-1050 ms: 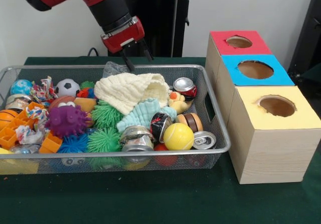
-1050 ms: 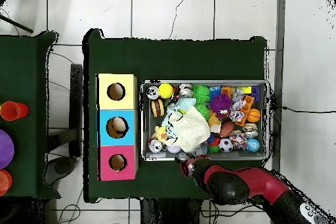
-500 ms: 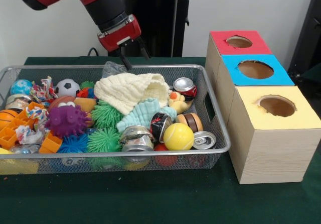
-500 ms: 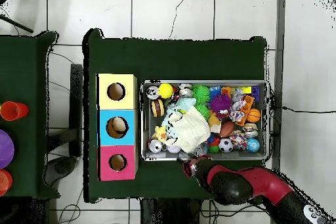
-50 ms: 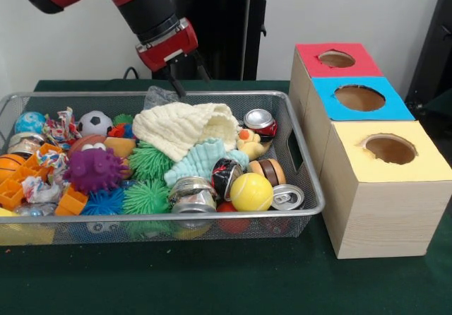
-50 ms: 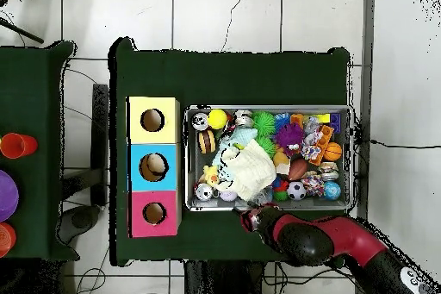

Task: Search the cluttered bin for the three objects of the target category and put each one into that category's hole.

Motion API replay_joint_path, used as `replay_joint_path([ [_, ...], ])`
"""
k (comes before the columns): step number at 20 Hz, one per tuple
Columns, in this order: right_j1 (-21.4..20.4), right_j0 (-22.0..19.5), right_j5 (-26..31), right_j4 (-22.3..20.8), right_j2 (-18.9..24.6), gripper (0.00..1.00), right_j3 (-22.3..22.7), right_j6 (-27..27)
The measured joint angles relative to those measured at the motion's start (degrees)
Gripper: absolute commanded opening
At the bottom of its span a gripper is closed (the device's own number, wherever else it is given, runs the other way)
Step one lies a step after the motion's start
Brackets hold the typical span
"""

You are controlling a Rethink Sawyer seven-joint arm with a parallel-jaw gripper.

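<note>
Pincer [image 5: 185, 78] drifted slightly left, spread and empty, behind wire bin [image 5: 296, 156], above cream cloth [image 5: 183, 126]

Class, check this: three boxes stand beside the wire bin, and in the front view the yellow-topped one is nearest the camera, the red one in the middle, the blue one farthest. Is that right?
Not quite. The yellow-topped box is nearest, but the blue box sits in the middle and the red box is farthest, as the front view shows. All three do stand beside the wire bin.

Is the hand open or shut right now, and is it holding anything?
Open and empty. The hand hangs above the wire bin's far rim; its two dark fingers are spread apart with nothing between them.
</note>
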Motion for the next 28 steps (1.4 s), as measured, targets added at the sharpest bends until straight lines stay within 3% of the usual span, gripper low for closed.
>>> replay_joint_path([
  [6,0.0,-0.9,1.1,0.0,1.4,1.00,-0.7,-2.3],
  [12,0.1,-1.0,3.3,0.0,3.3,1.00,-1.7,-8.3],
  [17,1.1,-1.0,6.1,-2.4,5.7,1.00,-3.8,-21.8],
  [24,2.4,-1.0,6.1,-5.1,6.3,1.00,-4.2,-36.4],
  [28,3.3,-1.1,6.1,-6.0,6.3,1.00,-4.3,-42.2],
])
